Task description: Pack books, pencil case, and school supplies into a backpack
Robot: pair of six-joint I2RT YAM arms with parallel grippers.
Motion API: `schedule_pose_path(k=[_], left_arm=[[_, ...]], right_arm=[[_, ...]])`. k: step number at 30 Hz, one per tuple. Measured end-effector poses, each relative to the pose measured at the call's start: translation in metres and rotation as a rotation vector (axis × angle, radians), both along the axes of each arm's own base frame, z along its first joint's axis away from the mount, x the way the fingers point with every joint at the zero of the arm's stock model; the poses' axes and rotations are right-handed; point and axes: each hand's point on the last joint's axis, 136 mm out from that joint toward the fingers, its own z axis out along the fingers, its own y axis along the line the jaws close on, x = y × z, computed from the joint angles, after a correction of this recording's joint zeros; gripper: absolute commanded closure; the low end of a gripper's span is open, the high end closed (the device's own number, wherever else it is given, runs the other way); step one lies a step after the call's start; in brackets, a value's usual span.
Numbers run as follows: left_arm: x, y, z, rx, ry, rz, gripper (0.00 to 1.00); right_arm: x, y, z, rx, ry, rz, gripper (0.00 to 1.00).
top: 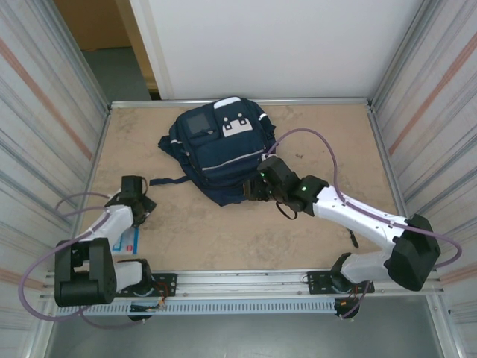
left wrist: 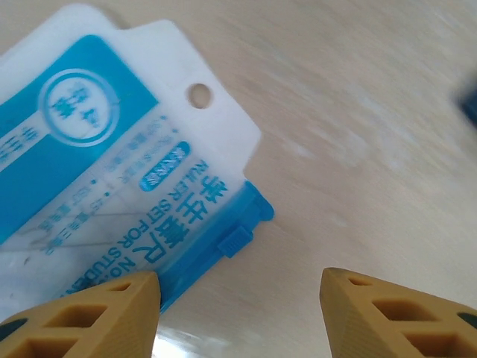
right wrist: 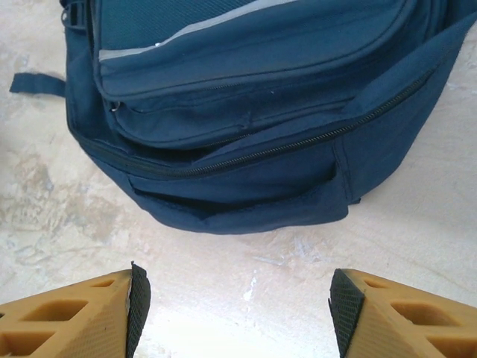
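The navy backpack lies at the back middle of the table, its zips and near edge showing in the right wrist view. My right gripper is at its near right corner, open over bare table just short of the fabric. One of the school supplies, a flat light-blue printed packet, lies at the near left. My left gripper is open low over the packet's corner, its left finger over the blue edge. The books and pencil case are out of view.
Corrugated metal walls close in the table on the left and right. A metal rail with both arm bases runs along the near edge. A dark strap trails from the backpack toward the left arm.
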Motion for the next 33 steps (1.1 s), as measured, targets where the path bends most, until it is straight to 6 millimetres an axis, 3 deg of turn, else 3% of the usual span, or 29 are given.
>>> schedule_pose_path(k=[3,6,12,22,25,29,31,33], left_arm=[[0.003,-0.060,0.004,-0.087,-0.035,-0.171,0.41],[-0.011,-0.110,0.005,-0.145,-0.035,-0.293,0.41],[-0.039,-0.182,0.006,-0.192,-0.022,-0.440,0.42],[-0.127,-0.301,0.020,-0.316,0.117,-0.779,0.41],[-0.130,-0.326,0.041,-0.360,0.086,-0.877,0.41],[-0.119,-0.347,0.094,-0.390,-0.031,-0.974,0.41],[-0.114,-0.338,0.117,-0.384,-0.073,-0.981,0.41],[-0.101,-0.311,0.132,-0.367,-0.091,-0.944,0.41]], right_arm=[[-0.001,0.010,-0.002,-0.020,-0.005,0.020,0.32],[-0.004,0.016,-0.007,-0.040,0.002,0.046,0.31],[-0.002,0.010,-0.016,-0.081,0.012,0.022,0.32],[-0.008,-0.002,-0.018,-0.084,0.052,0.008,0.28],[-0.011,-0.017,-0.025,-0.089,0.076,-0.035,0.29],[-0.018,-0.033,-0.031,-0.041,0.129,-0.044,0.32],[-0.025,-0.030,-0.033,-0.005,0.159,-0.021,0.34],[-0.035,-0.020,-0.038,0.049,0.216,-0.006,0.36]])
